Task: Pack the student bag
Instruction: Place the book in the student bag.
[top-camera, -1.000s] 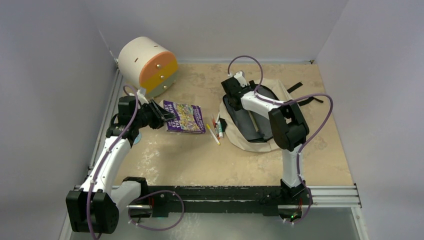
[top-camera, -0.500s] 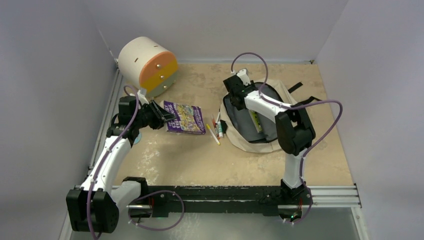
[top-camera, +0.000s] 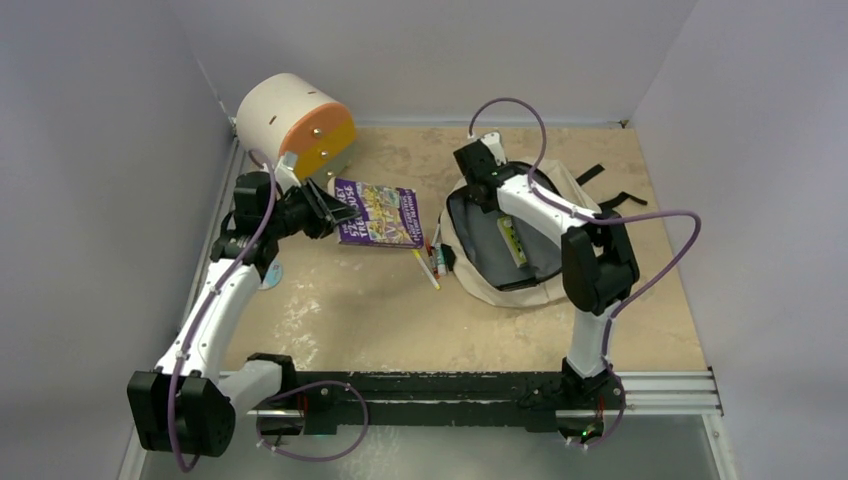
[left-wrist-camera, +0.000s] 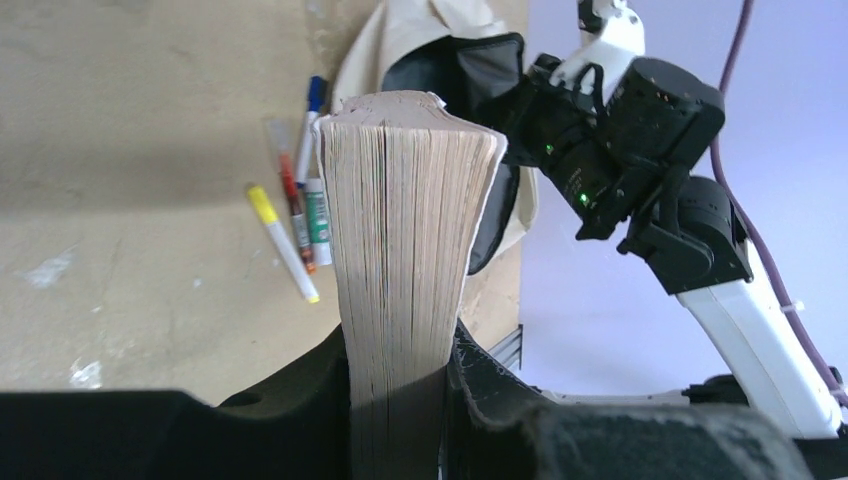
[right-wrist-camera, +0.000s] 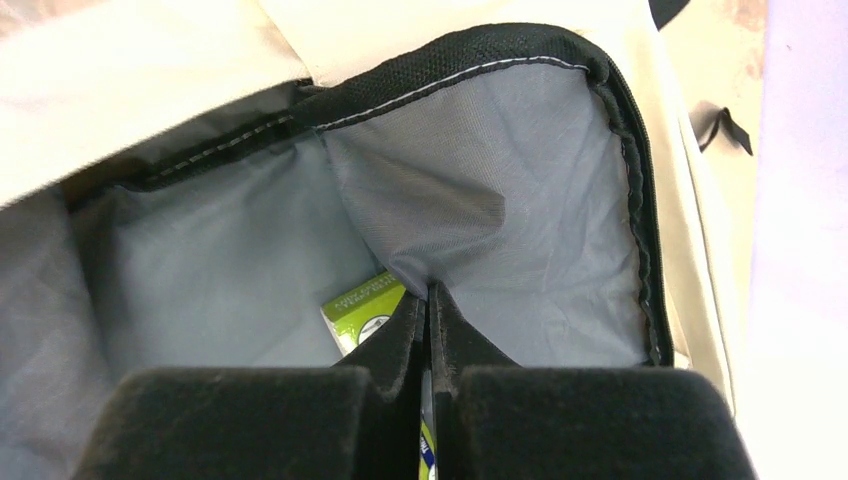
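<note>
The student bag (top-camera: 556, 283), beige with a dark lining, lies open right of centre. My right gripper (top-camera: 478, 172) is at its far left rim. In the right wrist view that gripper (right-wrist-camera: 428, 292) is shut, pinching a fold of the grey lining (right-wrist-camera: 520, 230). A green box (right-wrist-camera: 362, 308) lies inside the bag (top-camera: 513, 240). My left gripper (top-camera: 325, 212) is shut on a purple book (top-camera: 382, 214), held off the table, left of the bag. In the left wrist view the book's page edge (left-wrist-camera: 405, 200) stands between the jaws of that gripper (left-wrist-camera: 398, 350).
Several pens and markers (top-camera: 431, 259) lie on the table between the book and the bag; the left wrist view shows them (left-wrist-camera: 295, 215) too. A cream cylindrical drawer unit with an orange front (top-camera: 297, 130) stands at the far left. Black straps (top-camera: 620, 200) trail right of the bag.
The left arm has lifted the book off the table, away from me. The right gripper shut on the lining; the green box now shows.
</note>
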